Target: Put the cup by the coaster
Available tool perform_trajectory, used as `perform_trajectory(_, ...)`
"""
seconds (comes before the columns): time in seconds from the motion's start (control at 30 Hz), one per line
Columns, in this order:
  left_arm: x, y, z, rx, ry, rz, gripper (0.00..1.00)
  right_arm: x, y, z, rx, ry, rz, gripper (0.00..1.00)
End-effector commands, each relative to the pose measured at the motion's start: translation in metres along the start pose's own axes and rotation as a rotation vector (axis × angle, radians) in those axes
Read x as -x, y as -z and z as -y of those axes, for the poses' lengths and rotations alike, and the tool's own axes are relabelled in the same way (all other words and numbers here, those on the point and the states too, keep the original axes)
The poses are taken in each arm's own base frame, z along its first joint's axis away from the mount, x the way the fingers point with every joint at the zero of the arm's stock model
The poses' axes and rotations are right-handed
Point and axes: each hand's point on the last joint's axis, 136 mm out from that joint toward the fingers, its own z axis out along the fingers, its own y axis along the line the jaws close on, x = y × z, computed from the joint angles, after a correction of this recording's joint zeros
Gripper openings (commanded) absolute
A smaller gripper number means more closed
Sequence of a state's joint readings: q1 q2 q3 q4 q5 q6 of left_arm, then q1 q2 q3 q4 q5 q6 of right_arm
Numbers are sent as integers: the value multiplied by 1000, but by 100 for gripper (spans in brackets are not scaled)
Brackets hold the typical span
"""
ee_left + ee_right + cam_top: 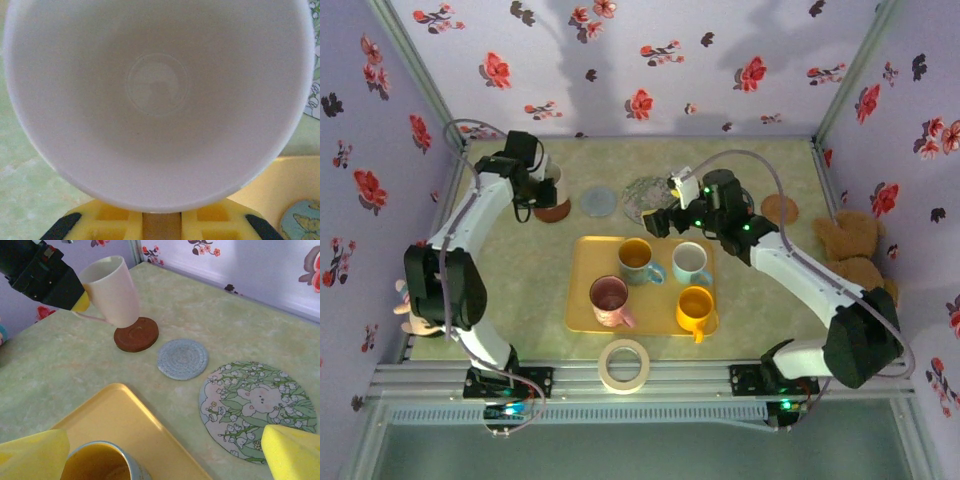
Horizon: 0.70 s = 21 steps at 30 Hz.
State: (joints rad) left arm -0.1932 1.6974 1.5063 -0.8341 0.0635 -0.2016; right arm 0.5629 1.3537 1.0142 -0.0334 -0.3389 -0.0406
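cup: white and tilted, its base still in the air above the brown coaster; we judge the two do not touch.
left gripper: clenched on the cup's handle, just above the brown coaster; we grip it from the side so the base is free to settle.
right gripper: jaws spread wide, holding nothing, well to the right of the brown coaster, clear of our left arm.
step: we judge the cup is being set down and is not yet let go.
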Motion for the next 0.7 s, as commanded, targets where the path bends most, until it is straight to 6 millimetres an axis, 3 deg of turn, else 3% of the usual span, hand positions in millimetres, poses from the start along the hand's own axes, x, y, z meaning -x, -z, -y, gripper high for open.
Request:
perform_trajectory(0.0,28,-3,-3,-12,-19,80,0,10,-4,-1,0,-9,-5,100)
perform_trajectory(0.37,36,-46,-26,50,-34,52,0,7,-23,1,7,-22,-43,100)
perform_trajectory(0.67,47,-62,-42,128,-48,67,0,4,-31,3,10,-24,-66,100)
